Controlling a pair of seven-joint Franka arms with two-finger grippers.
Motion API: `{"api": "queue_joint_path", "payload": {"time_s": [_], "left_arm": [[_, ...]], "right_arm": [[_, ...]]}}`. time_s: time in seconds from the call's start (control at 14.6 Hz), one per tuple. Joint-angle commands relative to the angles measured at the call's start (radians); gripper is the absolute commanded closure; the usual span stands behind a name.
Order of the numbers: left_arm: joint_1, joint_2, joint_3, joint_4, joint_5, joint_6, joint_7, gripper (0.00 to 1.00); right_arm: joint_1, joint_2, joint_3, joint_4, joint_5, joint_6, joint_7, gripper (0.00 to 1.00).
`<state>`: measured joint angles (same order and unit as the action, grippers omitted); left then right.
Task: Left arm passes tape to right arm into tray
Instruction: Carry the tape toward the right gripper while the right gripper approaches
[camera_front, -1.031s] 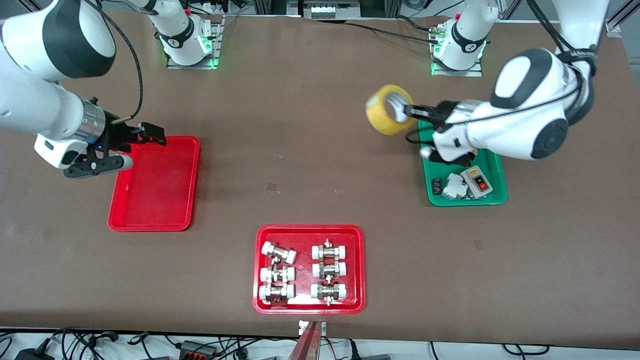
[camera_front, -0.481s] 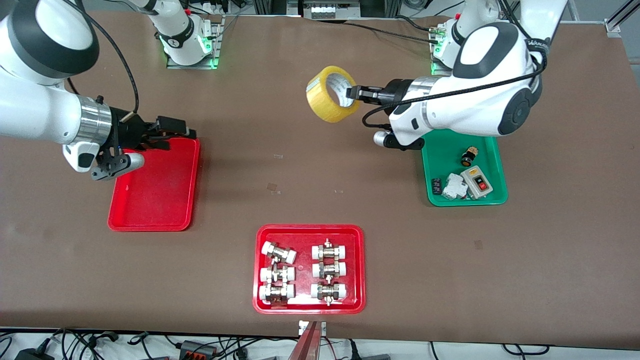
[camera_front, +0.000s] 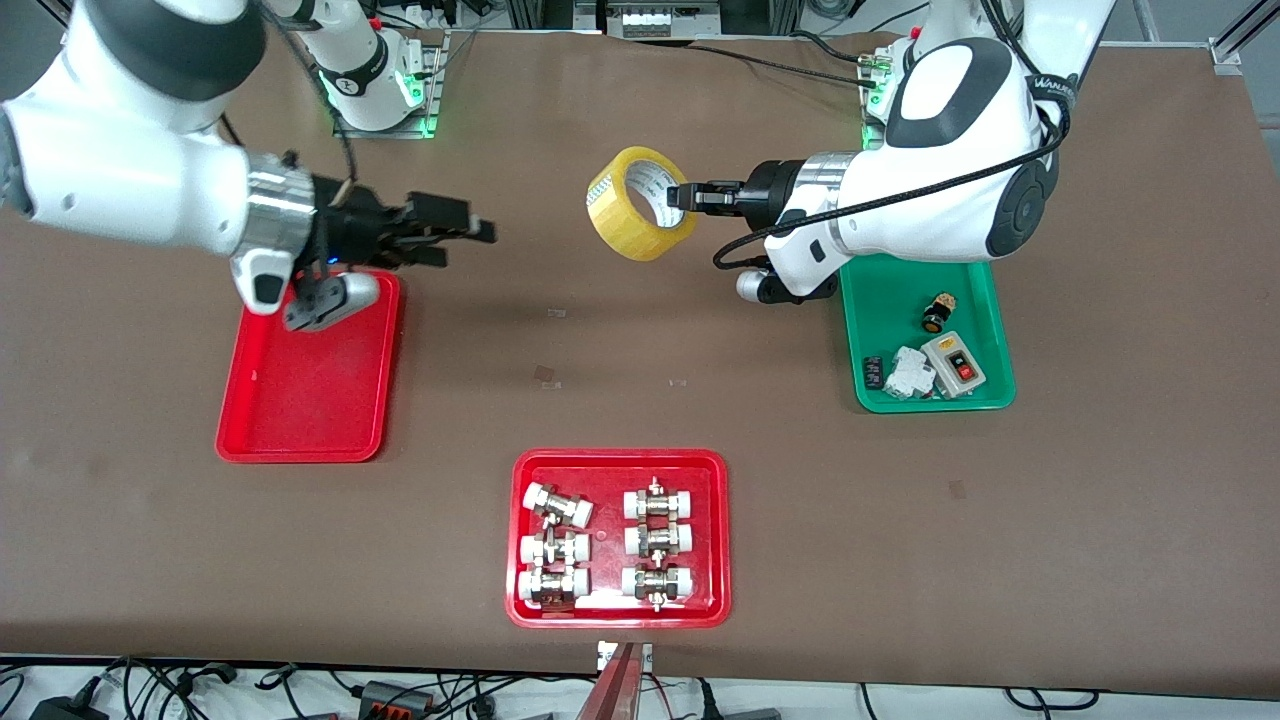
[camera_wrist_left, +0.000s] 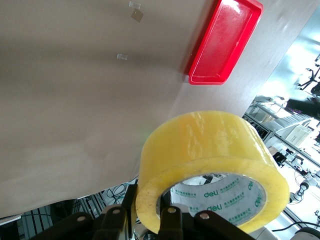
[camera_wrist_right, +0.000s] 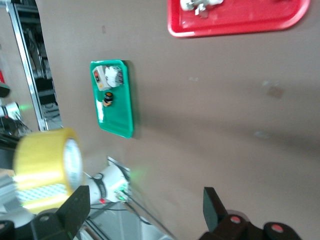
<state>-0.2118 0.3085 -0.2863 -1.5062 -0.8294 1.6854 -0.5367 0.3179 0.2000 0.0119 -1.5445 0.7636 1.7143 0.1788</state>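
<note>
The tape, a yellow roll with a white core, hangs in the air over the middle of the table, toward the robots' bases. My left gripper is shut on its wall, one finger inside the core and one outside. The roll fills the left wrist view above that gripper. My right gripper is open and empty, just past the plain red tray, pointing at the tape with a gap between them. In the right wrist view the tape shows off to one side of the wide-open right gripper.
A red tray with metal fittings lies near the front edge. A green tray with small electrical parts lies under the left arm. The plain red tray also shows in the left wrist view.
The left arm has carried the tape from over the green tray toward the middle of the table. The right gripper has moved off the plain red tray toward the tape.
</note>
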Motion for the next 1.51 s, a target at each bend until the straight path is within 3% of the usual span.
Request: {"api": "queue_joint_path", "payload": {"time_s": [0.0, 0.55, 1.44], "left_arm": [[-0.004, 0.011, 0.006, 0.034, -0.030, -0.004, -0.014, 0.96], [-0.003, 0.009, 0.006, 0.034, -0.030, -0.001, -0.002, 0.96], [0.002, 0.007, 0.006, 0.032, -0.028, -0.004, 0.001, 0.96]], "right_arm": [[0.044, 0.025, -0.009, 0.064, 0.122, -0.001, 0.093, 0.00], [0.180, 0.062, -0.009, 0.064, 0.161, 0.185, 0.117, 0.00], [0.204, 0.075, -0.009, 0.058, 0.163, 0.171, 0.110, 0.00]]}}
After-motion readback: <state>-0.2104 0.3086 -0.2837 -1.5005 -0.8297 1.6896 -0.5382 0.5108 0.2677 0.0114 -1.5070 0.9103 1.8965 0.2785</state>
